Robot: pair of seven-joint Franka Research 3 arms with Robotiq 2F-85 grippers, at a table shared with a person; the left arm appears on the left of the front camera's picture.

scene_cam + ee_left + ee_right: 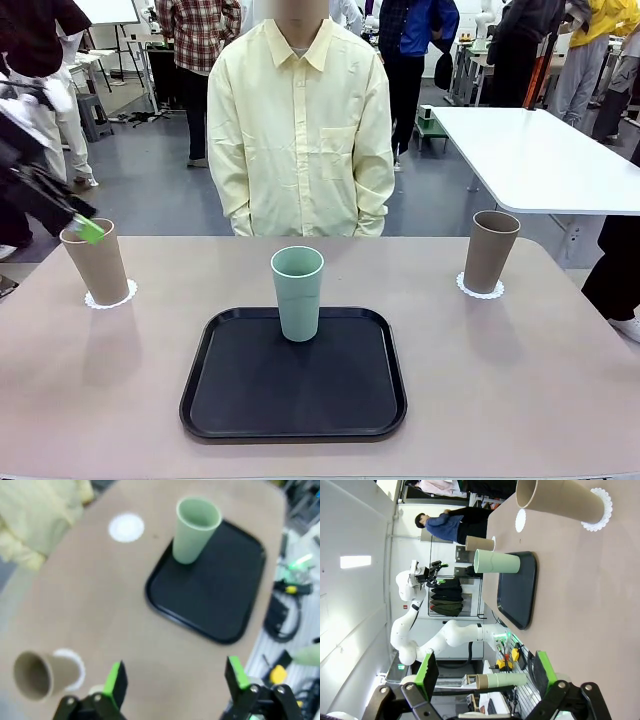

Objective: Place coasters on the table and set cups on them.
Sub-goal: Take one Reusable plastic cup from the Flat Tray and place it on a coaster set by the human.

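Note:
A mint-green cup [298, 292] stands upright on the black tray [230, 400]. One taupe cup [95, 262] stands on a lacy white coaster [112, 296] at the table's left, another taupe cup [490, 250] on a coaster [480, 289] at the right. My left gripper [88, 228] moves open well above the left cup and off to its side. In the left wrist view my left gripper [175, 677] is open and empty over the table [100, 610], with the taupe cup [37, 672] beside it and a bare coaster [126, 527] beyond the green cup [196, 527]. My right gripper [485, 669] is open and empty, away from the right cup [560, 500].
A person in a pale yellow shirt [300, 120] stands at the far edge, hands out of sight. A white table [540, 150] lies behind on the right. Tools and cables [290, 580] sit past the table's near edge.

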